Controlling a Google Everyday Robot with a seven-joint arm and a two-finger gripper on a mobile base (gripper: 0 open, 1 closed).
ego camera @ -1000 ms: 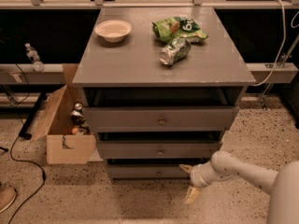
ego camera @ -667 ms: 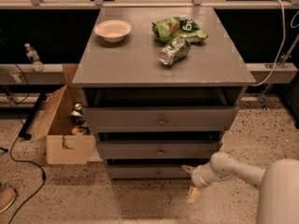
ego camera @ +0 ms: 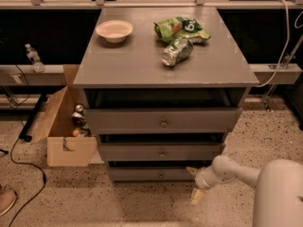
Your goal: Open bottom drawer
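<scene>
The bottom drawer (ego camera: 142, 174) is the lowest of three grey fronts in the cabinet, just above the floor, with a small round knob (ego camera: 161, 176) at its middle. A dark gap shows above its front. My gripper (ego camera: 194, 183) is at the drawer's right end, near the floor, to the right of the knob and apart from it. Its two pale fingers are spread, one pointing up toward the drawer's corner and one (ego camera: 197, 196) pointing down at the floor. It holds nothing. My white arm (ego camera: 236, 171) comes in from the lower right.
The middle drawer (ego camera: 161, 151) and top drawer (ego camera: 163, 120) sit above. On the cabinet top (ego camera: 142, 63) lie a bowl (ego camera: 114, 30), a green chip bag (ego camera: 182, 27) and a can (ego camera: 176, 51). An open cardboard box (ego camera: 66, 126) stands on the floor at the left, with cables nearby.
The arm has shifted slightly and fills more of the lower right corner. The gripper stays at the bottom drawer's right end. The drawers look unchanged.
</scene>
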